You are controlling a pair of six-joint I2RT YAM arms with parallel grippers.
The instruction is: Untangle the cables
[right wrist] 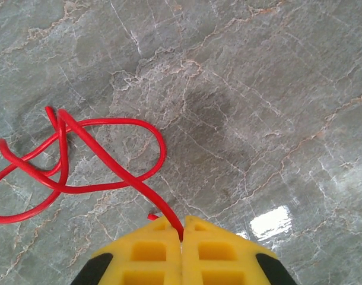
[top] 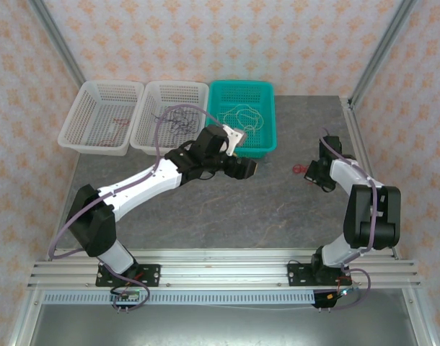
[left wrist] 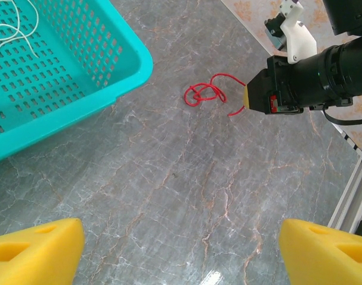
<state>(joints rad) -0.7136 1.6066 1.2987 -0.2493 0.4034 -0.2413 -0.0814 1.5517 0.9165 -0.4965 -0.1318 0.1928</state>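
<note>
Pinching one end of the thin red looping cable (right wrist: 110,121), the right gripper (right wrist: 182,230) presses its yellow fingers together on the wire, probably to drag the loops straight. The tangle lies loose on the grey marbled table (right wrist: 270,83), right of centre in the top view. The left gripper (left wrist: 181,255) is spread wide and empty, hovering beside the teal perforated plastic basket (left wrist: 118,83), which holds the cream-white cable (left wrist: 8,31).

no legible text, no labels or brand marks, no numbers or signs that can be read anywhere
</note>
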